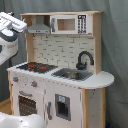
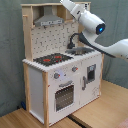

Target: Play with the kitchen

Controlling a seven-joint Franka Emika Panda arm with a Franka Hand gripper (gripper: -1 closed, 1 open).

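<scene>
The toy kitchen (image 2: 60,70) stands upright on the wooden floor (image 2: 30,119), oven door facing outward; the arm (image 2: 92,25) reaches above its sink (gripper hidden, state unclear)

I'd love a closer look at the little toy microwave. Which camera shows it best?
The first exterior view: the microwave faces the camera on the top shelf, window and button panel in plain sight. In the second exterior view, the robot arm crosses the kitchen's upper corner and covers most of it, so only a bit of it shows there.
</scene>
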